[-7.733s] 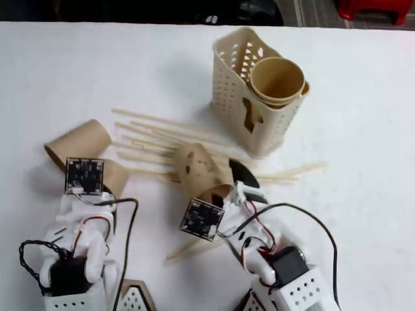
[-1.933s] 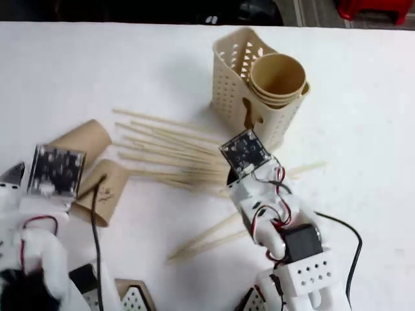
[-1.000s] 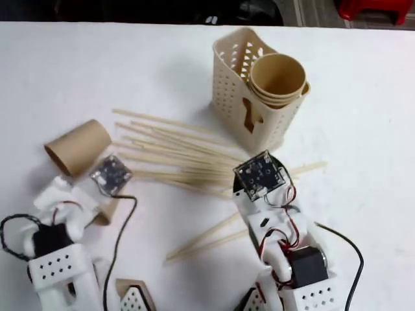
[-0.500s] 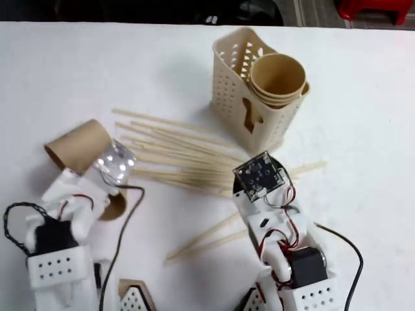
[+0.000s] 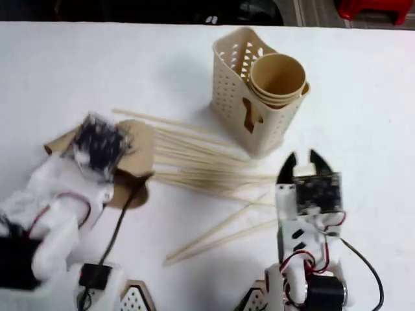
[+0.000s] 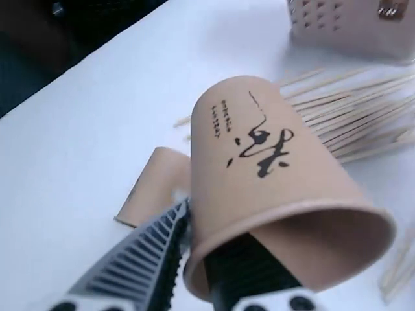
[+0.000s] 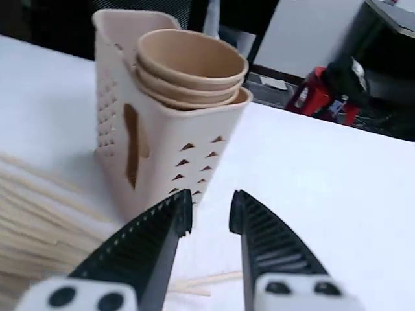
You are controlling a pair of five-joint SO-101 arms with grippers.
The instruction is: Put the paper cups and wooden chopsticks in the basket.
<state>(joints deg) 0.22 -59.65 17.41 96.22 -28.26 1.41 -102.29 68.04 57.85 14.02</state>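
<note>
Cup run underway, left gripper (image 6: 198, 253) has one

It's pinching a paper cup (image 6: 272, 168) by the wall, one finger inside, with a second cup (image 6: 152, 188) lying just behind. The right gripper (image 7: 209, 217) sits slightly parted and empty, basket (image 7: 155, 129) right ahead of it. Next move, I'd guess: carry it over the chopsticks (image 5: 194, 162) and drop it onto the stacked cups (image 7: 191, 68).

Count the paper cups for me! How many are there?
5: a stack of seemingly three in the basket, a held cup in the left pincer, a lying cup on the table beside it. The stack may hide more.
</note>
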